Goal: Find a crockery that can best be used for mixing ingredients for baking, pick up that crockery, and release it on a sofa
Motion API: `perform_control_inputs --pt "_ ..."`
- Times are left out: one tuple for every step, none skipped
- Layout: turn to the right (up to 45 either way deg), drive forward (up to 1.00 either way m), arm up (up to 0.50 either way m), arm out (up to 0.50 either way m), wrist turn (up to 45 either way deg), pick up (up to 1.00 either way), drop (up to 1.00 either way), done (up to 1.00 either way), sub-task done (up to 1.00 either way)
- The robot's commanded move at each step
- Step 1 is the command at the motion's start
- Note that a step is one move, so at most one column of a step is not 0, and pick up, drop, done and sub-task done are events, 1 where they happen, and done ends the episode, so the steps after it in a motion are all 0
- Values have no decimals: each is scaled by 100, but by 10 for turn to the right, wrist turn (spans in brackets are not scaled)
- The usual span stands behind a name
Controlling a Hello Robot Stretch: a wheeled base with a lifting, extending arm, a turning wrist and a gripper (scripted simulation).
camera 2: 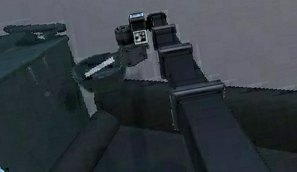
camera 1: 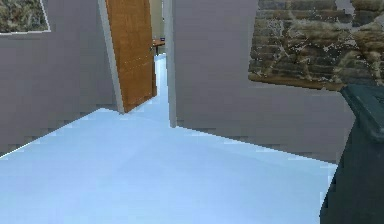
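In the arm side view a dark round bowl (camera 2: 101,68) with a pale streak inside it sits at the far end of my arm (camera 2: 192,86), just left of the two white marker squares. My gripper (camera 2: 120,50) shows as a dark body right at the bowl's rim. A dark sofa (camera 2: 28,105) spreads below and to the right of the bowl, with its back edge close under the bowl. I cannot tell whether the gripper holds the bowl or whether the bowl rests on the sofa.
A flat dark object (camera 2: 35,30) lies on top of a tall dark green box left of the sofa. In the forward view an orange door (camera 1: 131,50) stands ajar beside a doorway, a brown painting (camera 1: 315,42) hangs on the grey wall, and a tall dark green box fills the lower right. The pale floor (camera 1: 150,170) ahead is open.
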Motion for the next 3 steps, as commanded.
perform_control_inputs --pt "0 0 0 0 450 0 0 0 0" --pt "0 0 0 0 450 0 0 0 0" --pt "0 0 0 0 90 0 0 0 0"
